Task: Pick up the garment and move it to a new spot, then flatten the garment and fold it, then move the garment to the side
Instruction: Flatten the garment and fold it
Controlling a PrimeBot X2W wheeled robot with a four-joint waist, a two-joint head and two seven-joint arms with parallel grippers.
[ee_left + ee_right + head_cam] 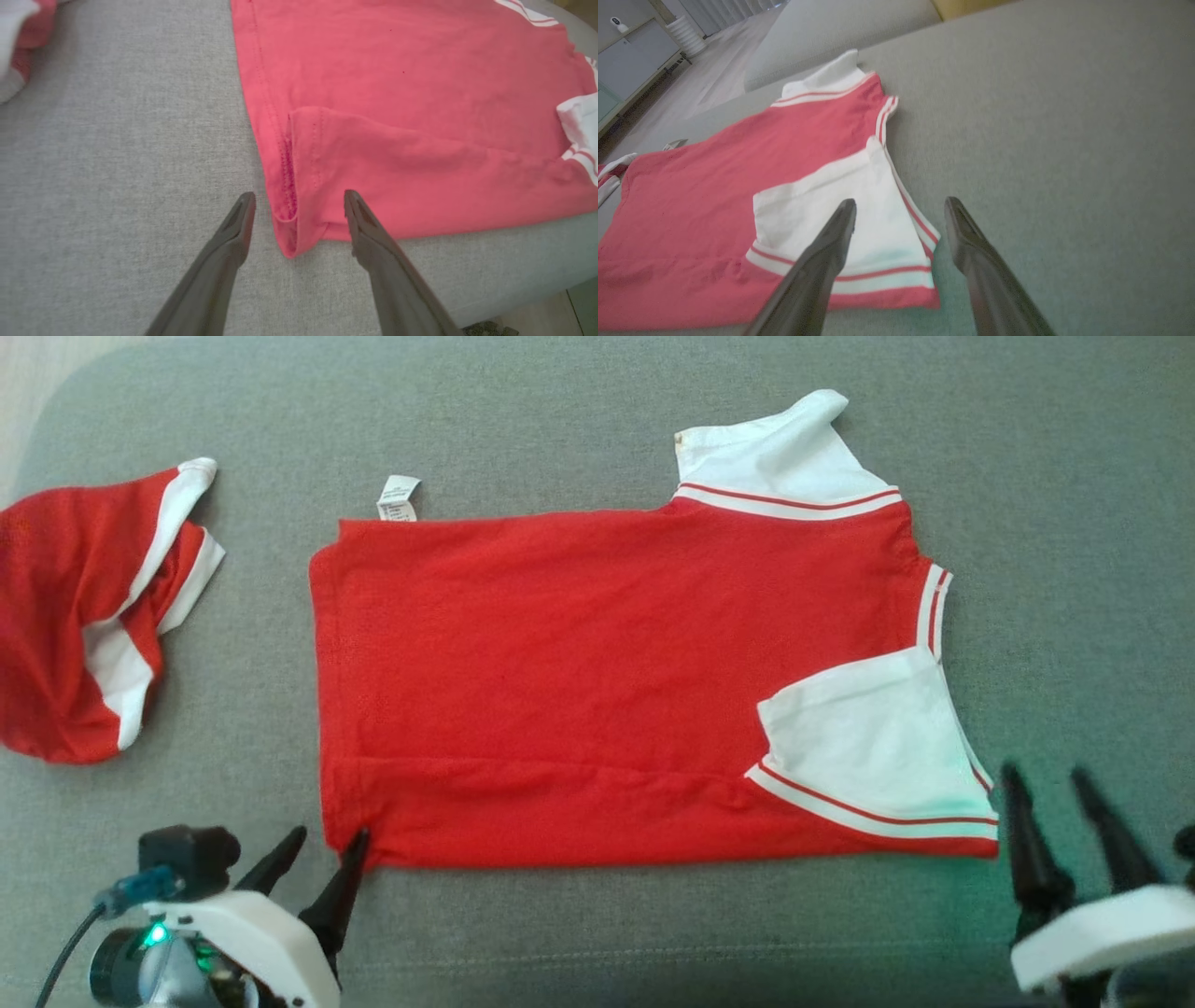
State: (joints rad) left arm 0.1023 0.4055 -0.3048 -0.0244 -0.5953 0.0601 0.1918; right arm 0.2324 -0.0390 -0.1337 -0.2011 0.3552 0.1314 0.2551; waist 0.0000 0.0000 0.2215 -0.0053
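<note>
From the head camera, we see the red-and-white shirt (607, 681) lying flat on the grey cushion (597, 429), our left gripper (329, 835) at its near hem corner and our right gripper (1046, 773) beside the sleeve. Left wrist: jaws spread, straddling that corner, gripping nothing. Right wrist: jaws apart, empty.

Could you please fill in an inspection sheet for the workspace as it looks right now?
Surface: grey upholstered cushion, no stains seen.
Job's things: red shirt lying flat, near long edge folded over, white sleeve on top, care label poking out at the far edge.
Clutter: second red-and-white garment, crumpled at the left.
Grippers: left gripper open, fingers either side of the shirt's near-left hem corner; right gripper open, beside the sleeve's near corner.
Cables: black cable by the left gripper's wrist.
Surroundings: wooden floor and grey cabinet beyond the cushion.
</note>
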